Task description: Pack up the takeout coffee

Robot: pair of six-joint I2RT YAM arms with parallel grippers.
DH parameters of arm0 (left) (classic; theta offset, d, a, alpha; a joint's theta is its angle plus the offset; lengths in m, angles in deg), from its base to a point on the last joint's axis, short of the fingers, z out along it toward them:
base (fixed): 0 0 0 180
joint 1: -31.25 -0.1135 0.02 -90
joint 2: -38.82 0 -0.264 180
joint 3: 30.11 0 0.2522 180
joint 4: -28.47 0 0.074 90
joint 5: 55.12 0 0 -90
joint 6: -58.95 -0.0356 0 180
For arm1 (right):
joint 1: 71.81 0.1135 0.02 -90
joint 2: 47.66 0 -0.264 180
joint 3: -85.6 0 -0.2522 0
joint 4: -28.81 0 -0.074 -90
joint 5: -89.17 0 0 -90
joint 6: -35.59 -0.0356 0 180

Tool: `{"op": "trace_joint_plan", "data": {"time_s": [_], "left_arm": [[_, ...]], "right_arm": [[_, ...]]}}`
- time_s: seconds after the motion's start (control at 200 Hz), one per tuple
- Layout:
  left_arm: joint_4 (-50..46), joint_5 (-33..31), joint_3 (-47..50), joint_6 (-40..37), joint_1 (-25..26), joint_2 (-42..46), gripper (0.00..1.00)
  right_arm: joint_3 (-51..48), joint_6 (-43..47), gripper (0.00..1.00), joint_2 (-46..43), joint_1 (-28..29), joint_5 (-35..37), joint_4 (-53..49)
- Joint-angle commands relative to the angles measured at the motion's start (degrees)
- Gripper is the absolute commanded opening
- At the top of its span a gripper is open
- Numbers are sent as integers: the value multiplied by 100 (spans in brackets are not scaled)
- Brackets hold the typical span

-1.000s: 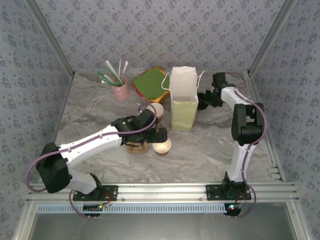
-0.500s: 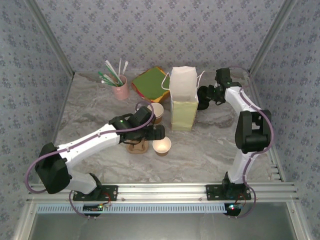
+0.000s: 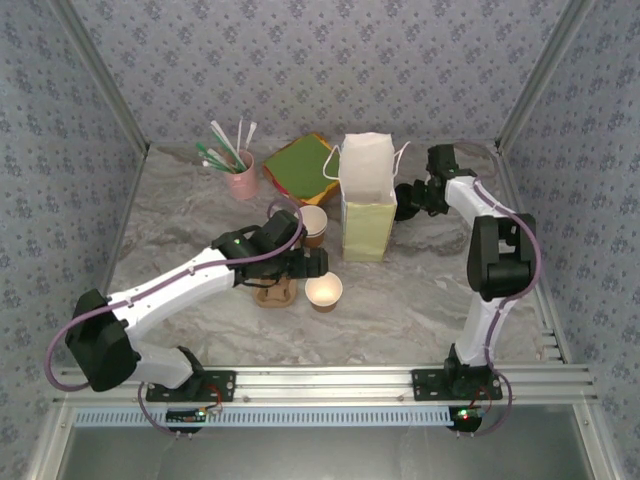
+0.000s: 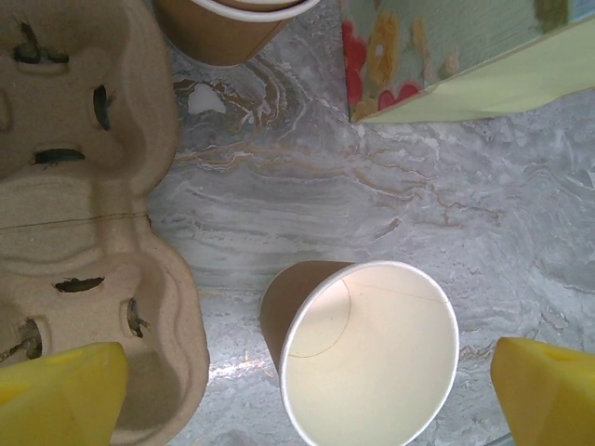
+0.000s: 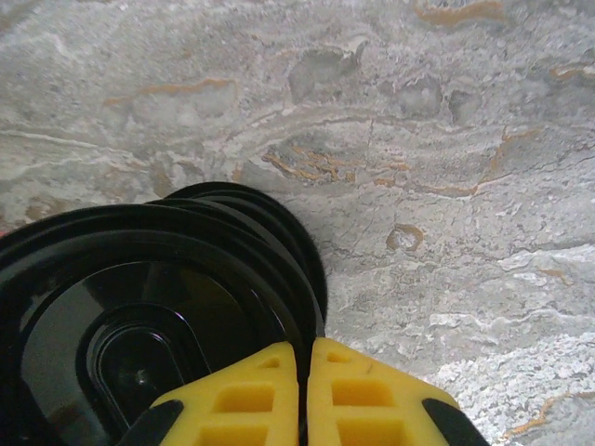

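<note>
With jaws wide apart over the empty white-lined paper cup (image 3: 323, 292), the left claw (image 4: 302, 395) may grab that wrong one, because the small brown paper coffee cup (image 3: 313, 226), lidless, stands at about its 12 o'clock, while the right claw (image 5: 302, 372), fingers together, sits at the rim of the round black plastic lids (image 5: 158, 307).

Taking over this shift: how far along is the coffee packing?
Done: no cup is lidded yet; the paper bag stands open. In hand: the right tool is shut on the rim of the black lids; the left tool hovers open over the unlidded cup. Left: lidding a cup, then bagging it.
</note>
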Motion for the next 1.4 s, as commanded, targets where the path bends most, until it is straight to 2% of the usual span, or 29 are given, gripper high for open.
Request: {"op": "trace_joint_plan", "data": {"time_s": [0.0,0.065,0.11,0.45,0.685,0.994,1.194,1.324,1.394], "left_arm": [[-97,43,40,-53,-23,189,100],[-110,41,41,-49,-21,197,100],[-107,45,32,-47,-23,197,100],[-122,97,-30,-108,-75,149,100],[-143,131,-67,-143,-96,127,100],[-124,133,-33,-149,-120,130,100],[-127,132,-23,-143,-124,153,100],[-124,132,-13,-143,-131,162,100],[-128,134,-10,-145,-136,171,100]], "right_arm": [[155,96,8,216,36,147,-134],[194,98,12,249,36,139,-140],[213,98,22,249,44,144,-162],[410,158,27,211,124,376,-173],[513,149,20,380,150,383,-243],[530,196,23,468,151,514,-279],[539,193,18,495,163,491,-271],[557,184,11,464,160,499,-290],[541,184,3,416,180,510,-291]]}}
